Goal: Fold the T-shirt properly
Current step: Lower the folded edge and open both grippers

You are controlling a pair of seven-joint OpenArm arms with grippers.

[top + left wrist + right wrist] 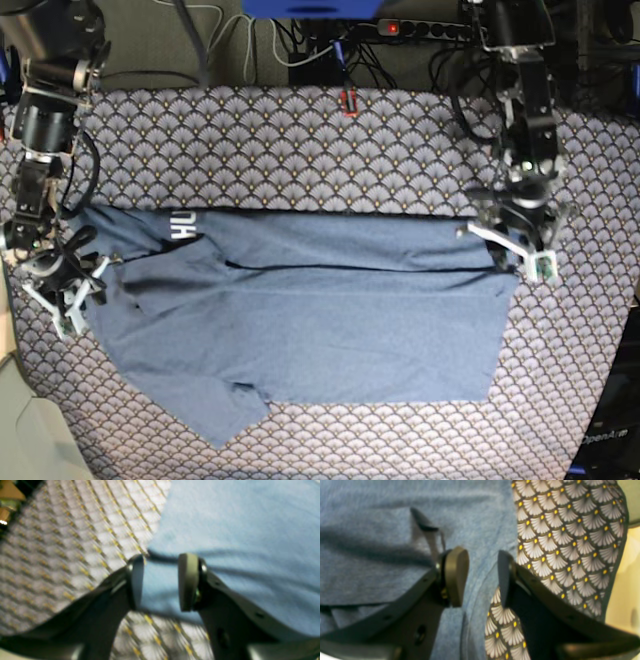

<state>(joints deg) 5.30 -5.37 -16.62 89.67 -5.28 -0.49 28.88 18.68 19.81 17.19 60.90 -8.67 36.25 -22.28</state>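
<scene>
- The T-shirt (320, 320) lies spread across the middle of the tablecloth (300, 150), stretching almost from the left edge to the right edge in the base view
- Its top part is folded down over itself, so a straight fold line runs along the far side and a second cloth edge shows a little below it
- A few white letters (183, 227) show near the shirt's far left corner (only a part can be read, the rest is covered by the fold)
- A sleeve sticks out toward the near left corner of the cloth, ending in a point
- The left gripper (160, 582) sits at the shirt's far right corner in the base view; in its wrist view the fingers are apart, with a blue corner of shirt between the two pads, and the blur hides whether either pad touches the cloth
- The right gripper (482, 577) is at the shirt's left edge, by the tablecloth's left edge; its fingers are apart too, one pad over blue cloth and the other over the patterned tablecloth, with the shirt's hem running between them
- A power strip (440, 28) and tangled cables (290, 45) lie beyond the far edge of the table
</scene>
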